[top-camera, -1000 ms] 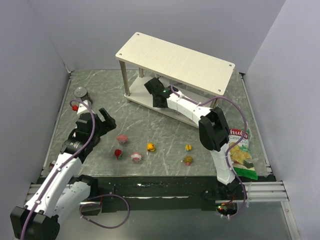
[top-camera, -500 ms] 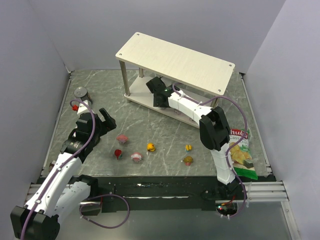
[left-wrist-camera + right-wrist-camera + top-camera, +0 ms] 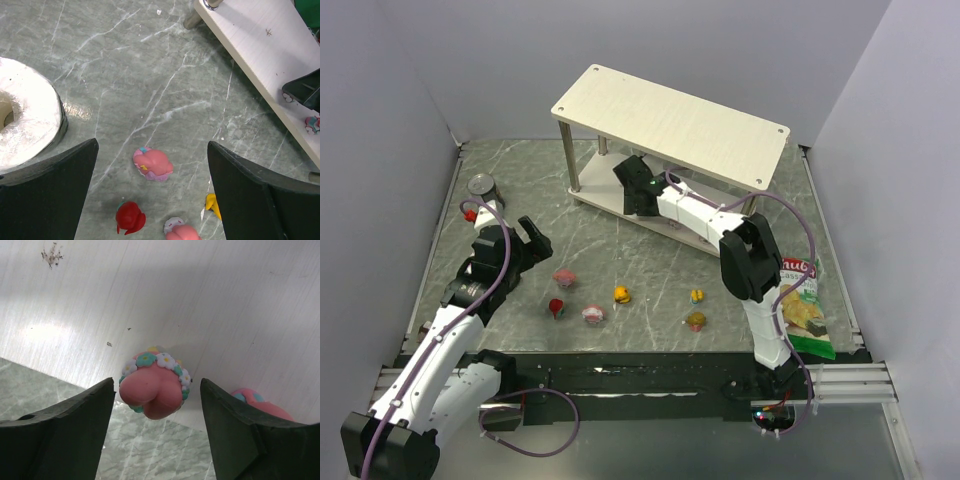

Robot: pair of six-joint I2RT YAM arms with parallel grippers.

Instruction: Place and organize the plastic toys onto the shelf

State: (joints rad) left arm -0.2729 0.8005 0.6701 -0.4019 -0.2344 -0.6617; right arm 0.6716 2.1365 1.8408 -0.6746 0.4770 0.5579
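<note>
Six toys (image 3: 621, 294) lay loose on grey marble table (image 3: 520, 190), grey walls round, before shelf (image 3: 670, 120); R arm (image 3: 695, 215) stretched under its top board.

L wrist: left gripper (image 3: 152, 146) spread wide over pink toy (image 3: 152, 164).

R wrist: right gripper (image 3: 157, 382) released, flowered pink toy (image 3: 151, 390) on lower board (image 3: 150, 300) edge, betw. fingers.

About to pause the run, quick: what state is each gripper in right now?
Left gripper: open, holding nothing.
Right gripper: open, straddling a pink toy on the shelf, not gripping it.
</note>
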